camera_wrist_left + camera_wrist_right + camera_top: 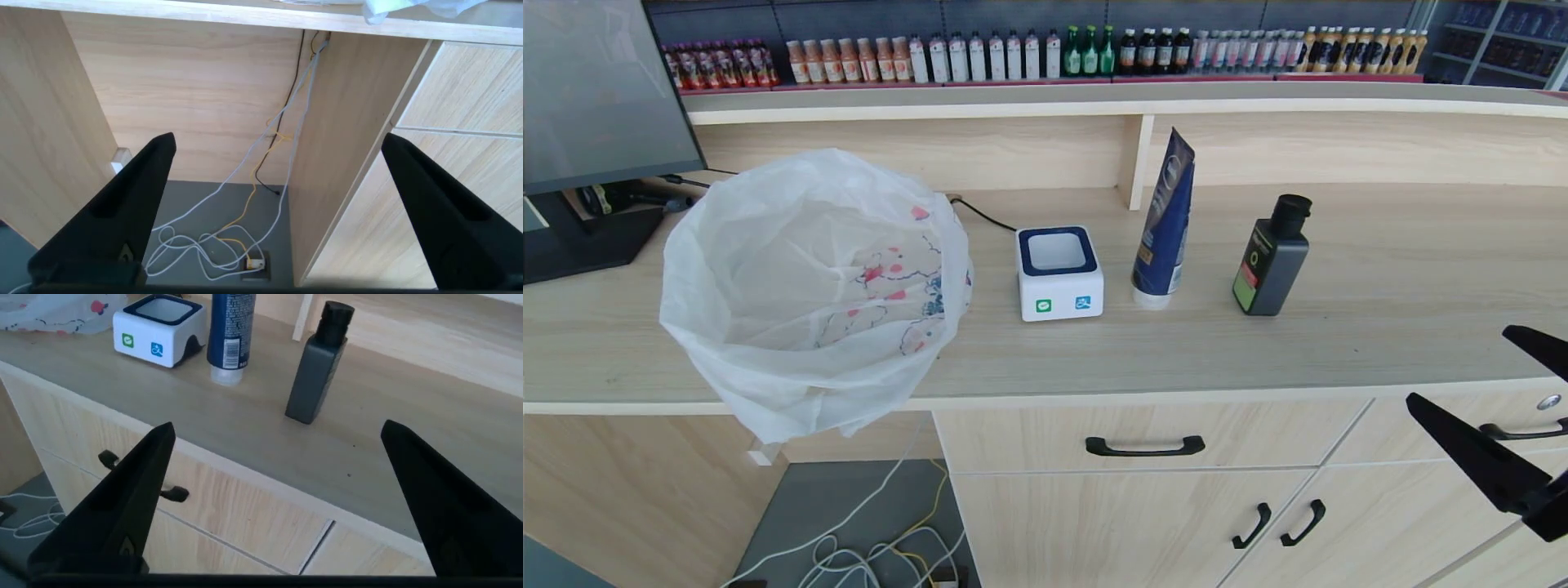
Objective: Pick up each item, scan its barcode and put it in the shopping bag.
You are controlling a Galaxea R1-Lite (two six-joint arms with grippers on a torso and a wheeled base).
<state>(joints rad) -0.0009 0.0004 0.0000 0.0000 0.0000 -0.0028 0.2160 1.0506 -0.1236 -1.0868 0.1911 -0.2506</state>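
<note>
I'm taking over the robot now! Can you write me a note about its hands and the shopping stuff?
Left hand: open, empty, below the counter top.
Right hand: open, empty, in front of the counter, near the bottle.
Things: bag at the counter's left, scanner next to it, then tube and bottle, both upright and apart.
Done: nothing bagged, as far as shows.
To do: pick up, scan and bag the tube and the bottle.

A light wooden counter [1380,327] with black-handled drawers [1029,445] stands before a shelf [1029,81] of bottled drinks [1013,55].
</note>
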